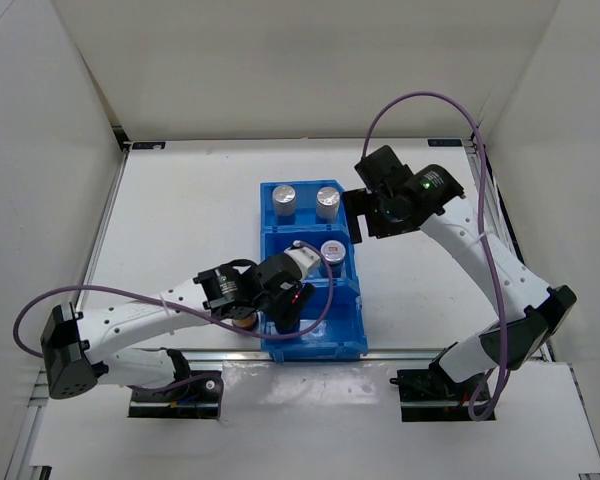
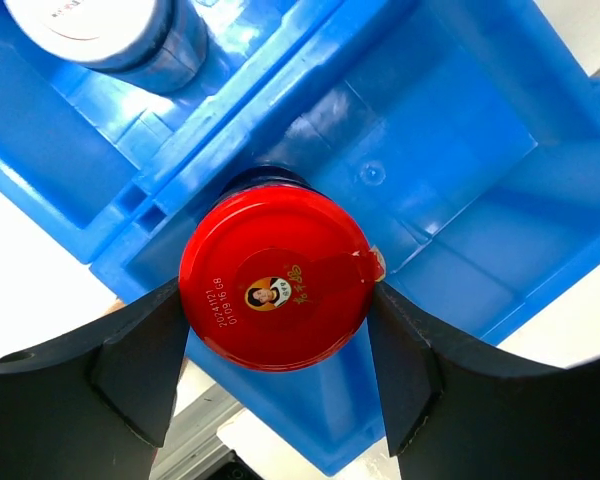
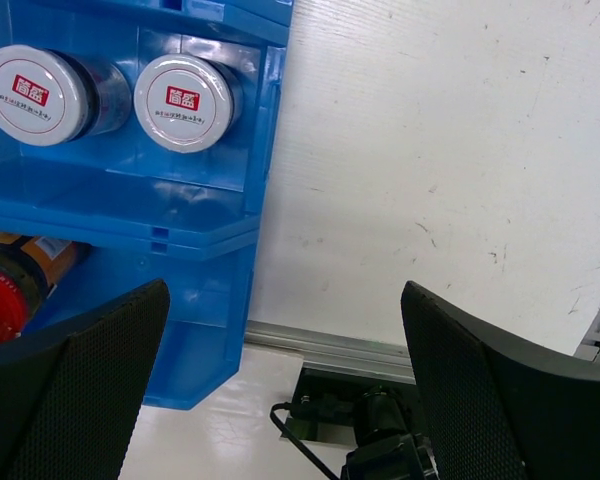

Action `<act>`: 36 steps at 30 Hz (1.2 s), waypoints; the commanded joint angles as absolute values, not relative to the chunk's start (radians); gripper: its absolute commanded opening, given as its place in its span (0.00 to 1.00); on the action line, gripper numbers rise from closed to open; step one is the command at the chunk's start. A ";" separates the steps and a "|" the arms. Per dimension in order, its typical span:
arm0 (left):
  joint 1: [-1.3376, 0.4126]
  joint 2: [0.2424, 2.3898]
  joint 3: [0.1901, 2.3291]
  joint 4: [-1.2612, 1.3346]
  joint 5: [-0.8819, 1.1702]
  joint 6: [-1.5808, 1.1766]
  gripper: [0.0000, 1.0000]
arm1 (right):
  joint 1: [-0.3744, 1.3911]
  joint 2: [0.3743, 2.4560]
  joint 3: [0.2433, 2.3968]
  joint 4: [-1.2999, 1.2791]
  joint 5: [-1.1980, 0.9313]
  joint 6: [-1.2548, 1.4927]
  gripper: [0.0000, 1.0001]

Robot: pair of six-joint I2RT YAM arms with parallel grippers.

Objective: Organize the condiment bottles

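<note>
Item: red-capped bottle (image 2: 275, 278), dark-bodied, upright, its long axis running straight down from the left wrist, cap facing that camera.
Location: nearest compartment of the blue bin (image 1: 348, 330), toward its left wall (whether it stands on the floor or hangs just above it cannot be told).
Holder: left gripper (image 2: 276, 350), fingers partly closed, pressing the cap's two sides.
Judged next: release, then a straight lift.
Right gripper (image 3: 285, 310): spread wide, empty, beside the bin's far right corner; the farther arm.
</note>
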State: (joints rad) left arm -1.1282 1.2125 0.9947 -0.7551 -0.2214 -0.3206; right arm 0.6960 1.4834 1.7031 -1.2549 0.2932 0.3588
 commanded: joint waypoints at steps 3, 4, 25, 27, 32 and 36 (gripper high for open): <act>-1.134 1.086 0.999 -0.704 -0.293 -0.313 0.75 | 0.689 1.451 1.692 -1.229 0.278 0.348 1.00; -1.134 1.066 0.999 -0.704 -0.293 -0.313 0.83 | 0.689 1.460 1.692 -1.229 0.278 0.348 1.00; -1.095 0.804 1.296 -0.911 -0.865 -0.423 1.00 | 0.824 1.494 1.772 -1.039 -0.193 0.146 1.00; -1.085 0.779 1.324 -1.073 -0.983 -0.549 1.00 | 0.874 1.529 1.782 -1.025 -0.216 0.126 1.00; -1.085 0.790 1.419 -1.522 -1.136 -0.947 1.00 | 0.985 1.667 1.851 -1.015 -0.216 0.052 1.00; -1.085 0.805 1.430 -1.643 -1.149 -1.075 1.00 | 1.072 1.796 1.965 -1.054 -0.184 0.003 1.00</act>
State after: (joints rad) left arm -1.0874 0.7784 1.4109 -1.2503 -1.0683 -0.8978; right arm 1.0248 1.7412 1.8839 -1.0470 -0.1841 0.0772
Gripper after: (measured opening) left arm 1.000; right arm 0.998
